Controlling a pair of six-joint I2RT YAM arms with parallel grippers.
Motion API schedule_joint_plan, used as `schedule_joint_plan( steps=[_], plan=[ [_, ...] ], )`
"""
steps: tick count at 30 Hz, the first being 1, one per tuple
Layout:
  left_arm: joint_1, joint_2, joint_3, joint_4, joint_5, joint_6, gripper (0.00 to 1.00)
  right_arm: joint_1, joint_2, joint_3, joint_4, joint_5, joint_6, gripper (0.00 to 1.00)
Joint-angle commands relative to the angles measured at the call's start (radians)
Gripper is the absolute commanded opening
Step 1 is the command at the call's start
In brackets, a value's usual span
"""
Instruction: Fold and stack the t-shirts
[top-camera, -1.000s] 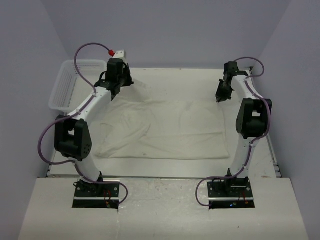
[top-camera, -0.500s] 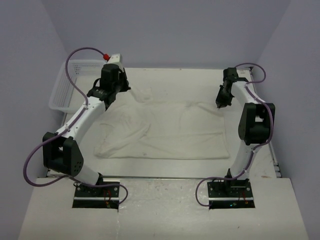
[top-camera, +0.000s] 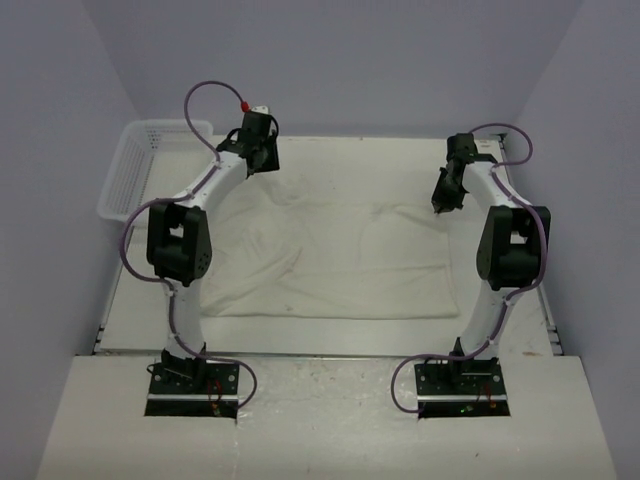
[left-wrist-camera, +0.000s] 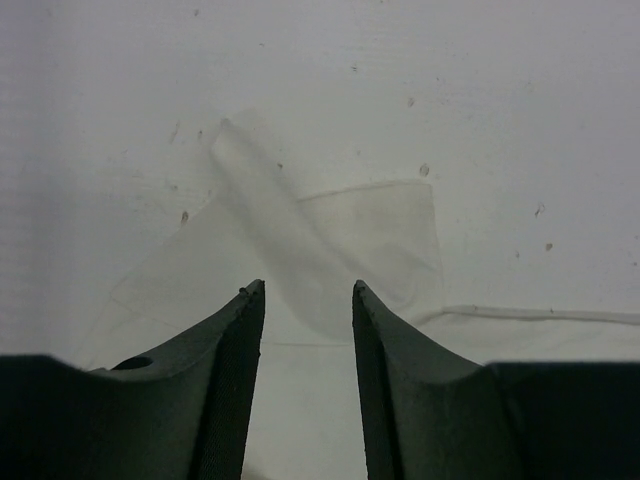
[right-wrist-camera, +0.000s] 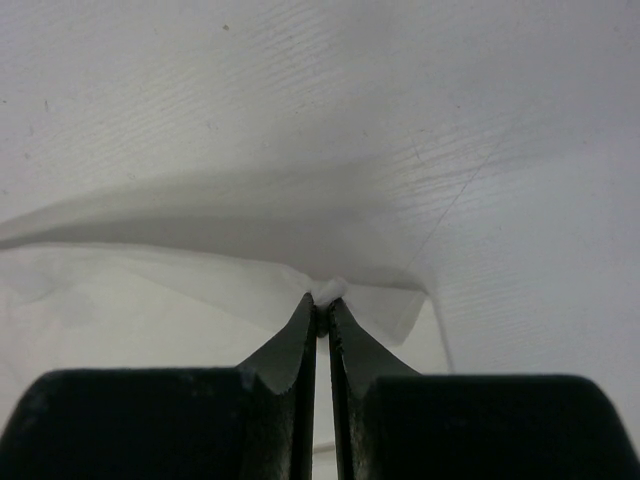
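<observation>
A white t-shirt (top-camera: 340, 260) lies spread over the middle of the table, wrinkled on its left half. My left gripper (top-camera: 265, 163) hangs over the shirt's far left corner, open and holding nothing. In the left wrist view a rumpled fold of the shirt rises off the table just beyond the left gripper (left-wrist-camera: 305, 290). My right gripper (top-camera: 439, 205) is at the shirt's far right corner, shut on a pinch of the t-shirt (right-wrist-camera: 200, 270). A small bunch of cloth sticks out at the tips of the right gripper (right-wrist-camera: 322, 300).
A white mesh basket (top-camera: 135, 170) stands at the table's far left edge, left of the left arm. Bare tabletop (top-camera: 360, 160) runs behind the shirt up to the back wall. The table's right edge (top-camera: 548, 300) lies close to the right arm.
The left arm has swung right and toward the back, and its gripper has opened and let go of the cloth. The right gripper has stayed shut on the shirt's far right corner.
</observation>
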Motion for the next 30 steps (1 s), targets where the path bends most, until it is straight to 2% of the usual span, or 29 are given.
schedule_joint_plan(
  steps=[1,5,8,14,30],
  plan=[
    [0.002,0.064,0.164,-0.088,-0.026,0.026,0.42,0.002,-0.003,0.033,0.015,-0.004,-0.011,0.00],
    [0.033,0.235,0.406,-0.205,-0.074,0.054,0.43,0.001,-0.003,0.019,0.030,-0.026,-0.011,0.00],
    [0.068,0.307,0.486,-0.219,-0.060,0.063,0.43,0.002,0.006,0.030,0.023,-0.023,-0.014,0.00],
    [0.108,0.358,0.492,-0.182,-0.049,0.075,0.44,0.002,0.010,0.035,0.018,-0.014,-0.019,0.00],
    [0.122,0.437,0.492,-0.093,0.052,0.101,0.47,0.001,0.014,0.027,0.015,0.006,-0.020,0.00]
  ],
)
